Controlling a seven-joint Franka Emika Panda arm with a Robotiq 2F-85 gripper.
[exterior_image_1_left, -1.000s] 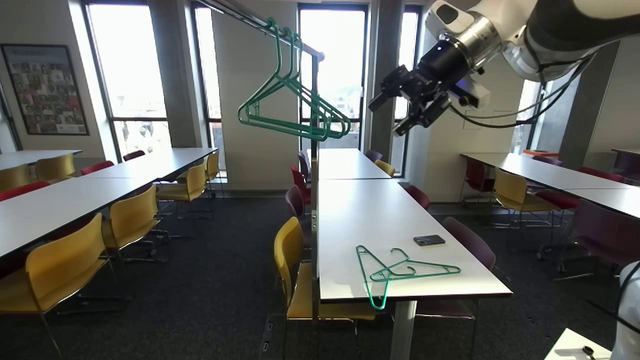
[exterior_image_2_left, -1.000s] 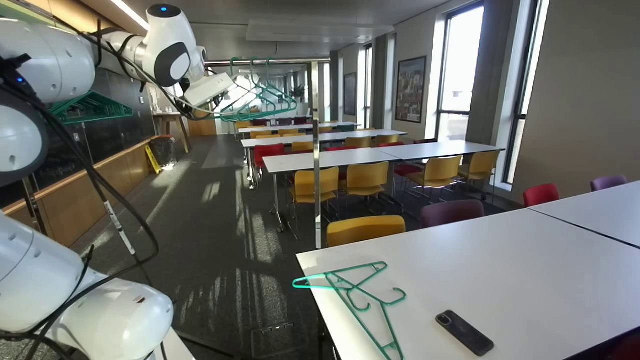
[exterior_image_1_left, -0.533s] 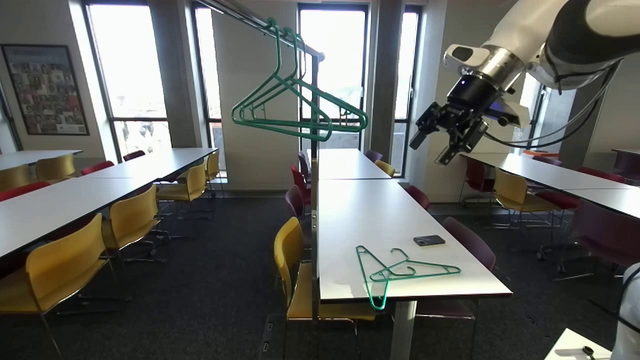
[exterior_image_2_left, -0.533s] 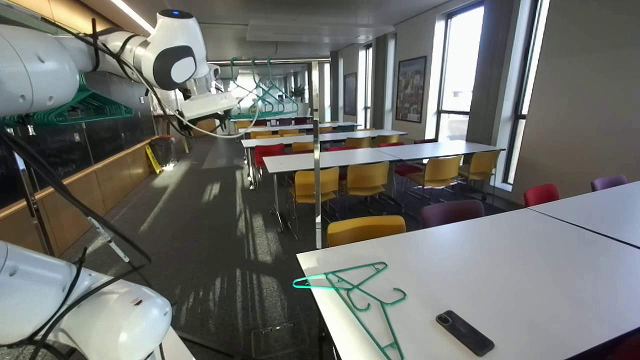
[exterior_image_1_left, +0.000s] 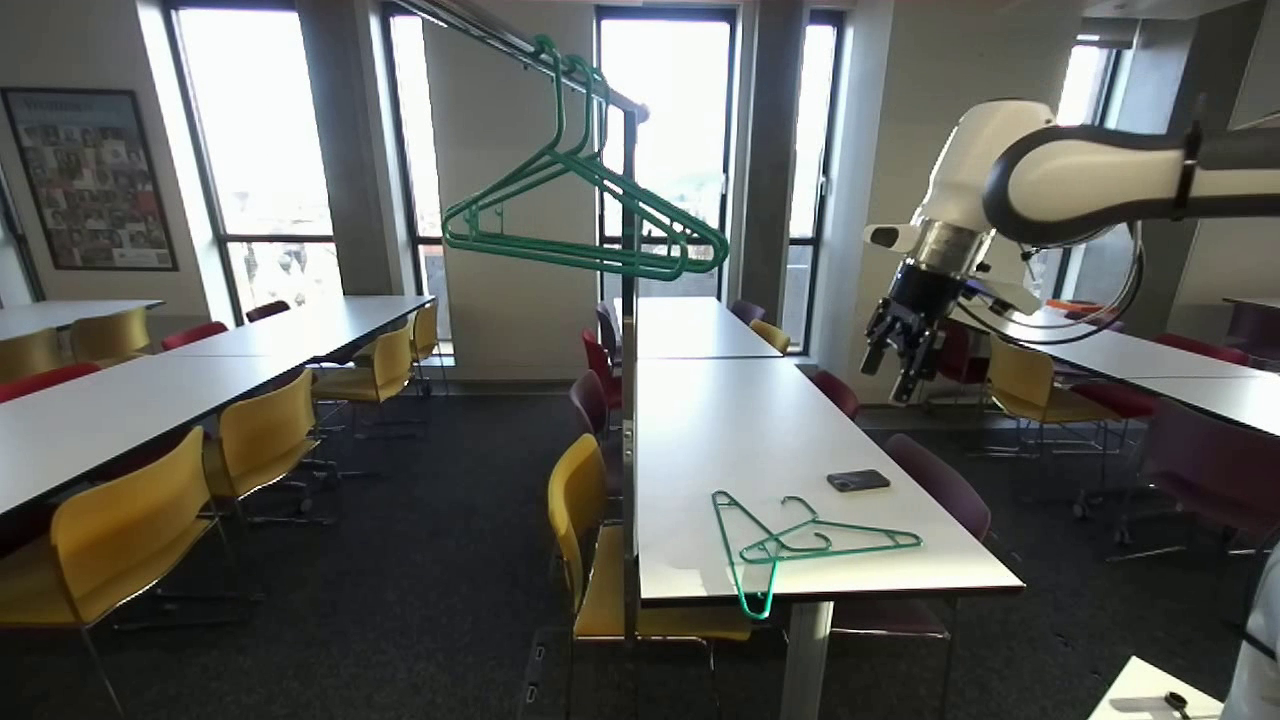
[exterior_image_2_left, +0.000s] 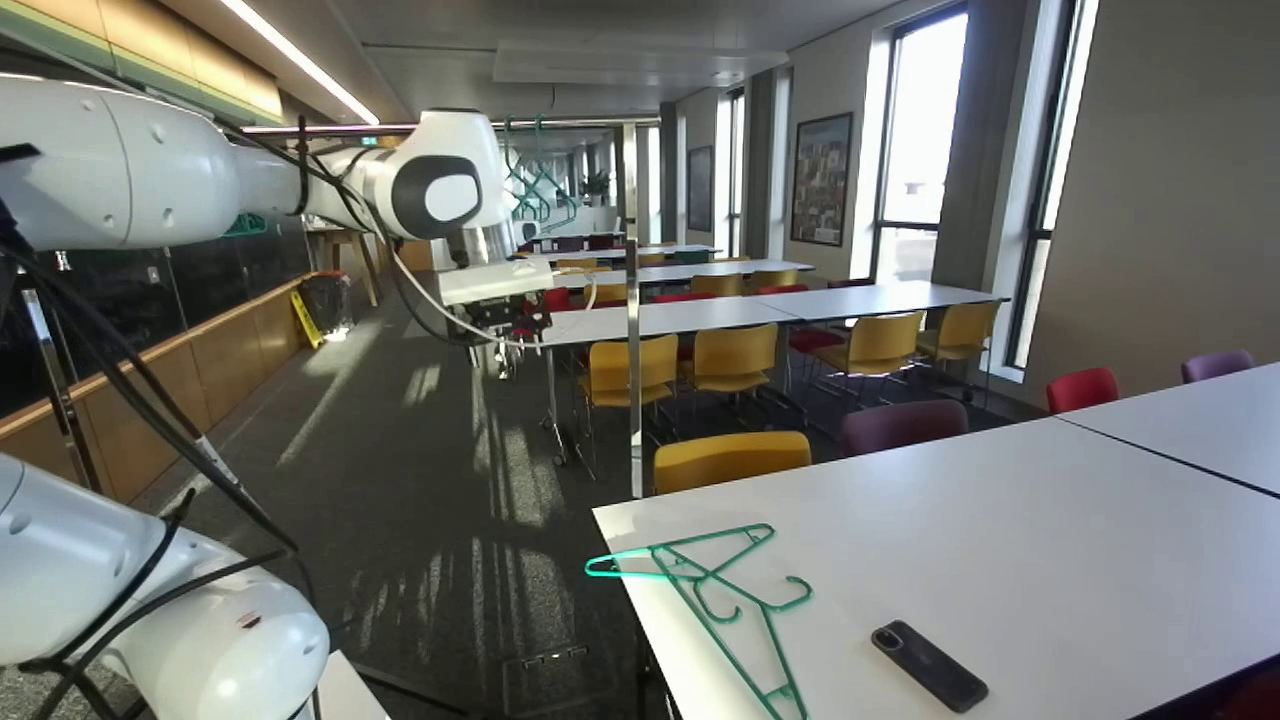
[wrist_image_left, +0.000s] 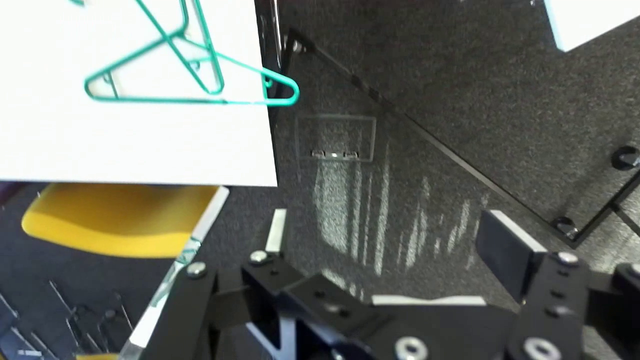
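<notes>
Stretching away towards the windows (exterior_image_1_left: 665, 140), the long white table (exterior_image_1_left: 720, 400) is the biggest thing here, with a metal clothes rack (exterior_image_2_left: 634, 400) standing near one corner. Next comes the robot arm (exterior_image_1_left: 1110, 180), its forearm roughly level and its wrist bent down. The gripper (wrist_image_left: 385, 225) is high up, off the end of the table, with dark floor (wrist_image_left: 440, 90) under it in the wrist view. Its jaws stand wide apart, and nothing is held between them or touched. I'd call this a positioning step, with no grip begun. Three green hangers (exterior_image_1_left: 600, 264) show on the rack's rail in an exterior view, and two loose hangers (wrist_image_left: 185, 101) lie flat and crossed on the table, one with an end poking past the edge; which is on top is hard to tell. Taking hold of either loose one would call for coming across to the table, going well down and straddling one thin bar. The poking-out end looks the easier catch, though the crossed pair could drag together. Last and smallest, a dark phone (exterior_image_2_left: 930, 665) rests near the hangers, worth keeping clear of.
</notes>
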